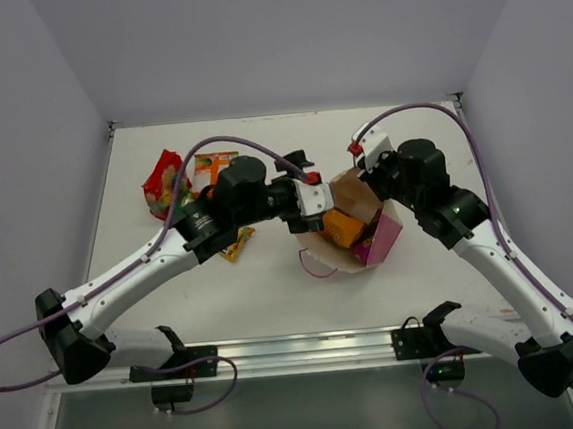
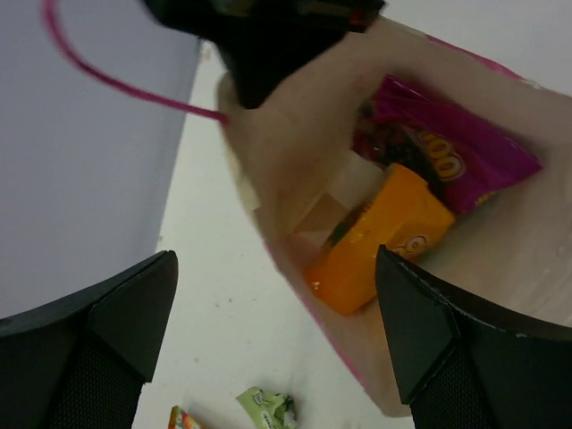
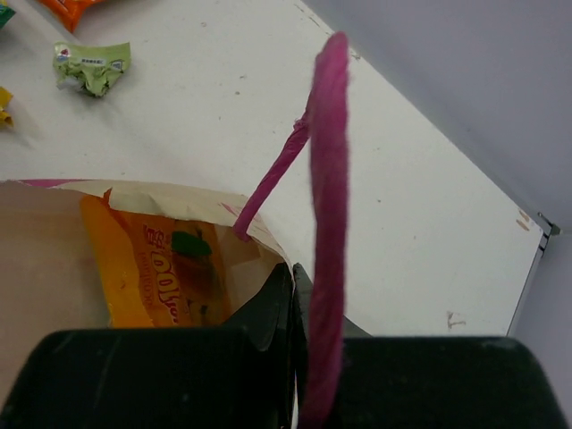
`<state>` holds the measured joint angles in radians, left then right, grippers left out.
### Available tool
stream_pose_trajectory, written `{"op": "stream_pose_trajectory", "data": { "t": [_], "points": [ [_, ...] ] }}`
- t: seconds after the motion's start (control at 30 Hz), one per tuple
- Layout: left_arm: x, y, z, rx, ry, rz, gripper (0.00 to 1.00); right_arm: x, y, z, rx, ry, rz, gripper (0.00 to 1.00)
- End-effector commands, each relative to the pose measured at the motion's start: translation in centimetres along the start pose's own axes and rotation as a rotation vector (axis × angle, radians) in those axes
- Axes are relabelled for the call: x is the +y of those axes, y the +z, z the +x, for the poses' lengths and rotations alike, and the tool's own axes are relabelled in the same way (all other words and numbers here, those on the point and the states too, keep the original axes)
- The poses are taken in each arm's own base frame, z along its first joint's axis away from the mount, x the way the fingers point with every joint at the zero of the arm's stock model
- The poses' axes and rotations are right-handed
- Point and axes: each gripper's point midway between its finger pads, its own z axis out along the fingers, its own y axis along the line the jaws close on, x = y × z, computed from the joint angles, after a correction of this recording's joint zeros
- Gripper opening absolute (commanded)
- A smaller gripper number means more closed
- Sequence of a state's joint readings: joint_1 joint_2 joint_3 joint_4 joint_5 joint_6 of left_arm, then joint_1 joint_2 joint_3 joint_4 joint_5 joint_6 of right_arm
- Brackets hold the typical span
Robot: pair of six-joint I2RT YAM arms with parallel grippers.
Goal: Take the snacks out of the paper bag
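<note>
Left side of the tabletop (image 1: 260,137): a red packet (image 1: 162,181), an orange packet (image 1: 212,167) and a yellow wrapper (image 1: 237,244) are lying loose, outside the paper bag (image 1: 357,196). The left end effector (image 2: 275,268) is hovering at the bag's mouth, jaws spread wide, gripping nothing. The bag is sitting tilted right of centre, showing a second orange packet (image 2: 380,237) and a magenta packet (image 2: 447,156) inside. The right end effector (image 3: 290,286) is pinching the bag's rim, fully closed, beside the pink cord handle (image 3: 326,179).

Left gripper (image 2: 277,299) spread wide (arm stretched forward), right gripper (image 3: 291,299) clamped shut, both arms reaching inward.
</note>
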<state>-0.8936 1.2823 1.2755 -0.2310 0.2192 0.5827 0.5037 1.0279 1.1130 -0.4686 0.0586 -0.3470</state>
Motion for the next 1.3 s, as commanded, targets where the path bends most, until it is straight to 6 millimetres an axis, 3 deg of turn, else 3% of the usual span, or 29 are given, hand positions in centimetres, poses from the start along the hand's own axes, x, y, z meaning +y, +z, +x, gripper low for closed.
{"op": "stream_pose_trajectory", "data": {
  "t": [0.0, 0.13, 0.37, 0.47, 0.67, 0.9, 1.0, 1.13, 1.27],
  "points": [
    [-3.2, 1.4, -0.9, -0.014, 0.126, 0.166, 0.97, -2.3, -2.5, -7.2, -0.236, -0.078, 0.056, 0.0],
    [-6.7, 2.9, -1.6, -0.023, 0.18, 0.281, 0.94, -2.1, -3.1, -7.7, -0.269, -0.121, 0.048, 0.0],
    [-9.5, 5.8, 0.7, 0.031, 0.246, 0.383, 0.86, -1.5, -3.4, -8.1, -0.278, -0.133, 0.016, 0.0],
    [-10.2, 7.0, 2.3, 0.068, 0.266, 0.407, 0.81, -1.2, -3.2, -7.9, -0.271, -0.126, 0.007, 0.0],
    [-10.9, 8.9, 7.0, 0.224, 0.304, 0.428, 0.81, -1.0, -3.1, -7.2, -0.263, -0.112, 0.009, 0.0],
    [-10.8, 10.6, 9.2, 0.215, 0.331, 0.411, 0.79, -0.4, -3.0, -6.3, -0.256, -0.1, -0.011, 0.0],
    [-10.6, 11.3, 10.7, 0.238, 0.318, 0.423, 0.71, -0.4, -3.1, -6.3, -0.26, -0.097, -0.005, 0.0],
    [-11.0, 11.8, 11.5, 0.252, 0.308, 0.452, 0.48, -0.4, -3.1, -6.1, -0.257, -0.092, -0.002, 0.0],
    [-12.0, 11.4, 11.4, 0.232, 0.28, 0.501, 0.31, -0.5, -3.0, -5.9, -0.255, -0.09, 0.002, 0.0]
  ]
}}
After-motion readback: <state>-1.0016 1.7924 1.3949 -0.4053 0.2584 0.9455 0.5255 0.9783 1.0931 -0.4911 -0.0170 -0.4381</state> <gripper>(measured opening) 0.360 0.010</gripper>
